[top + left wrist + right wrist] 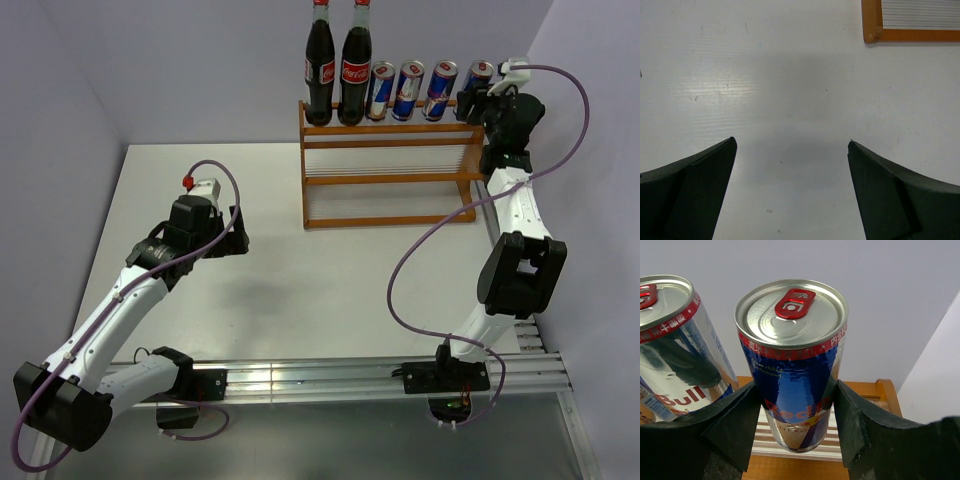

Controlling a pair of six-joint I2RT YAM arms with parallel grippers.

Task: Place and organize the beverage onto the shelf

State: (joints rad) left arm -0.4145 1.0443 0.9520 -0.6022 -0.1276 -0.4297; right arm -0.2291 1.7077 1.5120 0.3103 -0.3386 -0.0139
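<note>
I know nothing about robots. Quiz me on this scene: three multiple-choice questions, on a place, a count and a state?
1. Where do the cola bottles stand? A, the shelf, top tier, left end; B, the table; C, the lower tier.
2. How many blue-and-silver cans show? A, two; B, four; C, six.
3. What is the right gripper doing? A, open over the table; B, shut on the rightmost can; C, out of view.
Answers: 1 A, they head the top row; 2 B, four stand beside the bottles; 3 B, its fingers clamp the can's sides.
</note>
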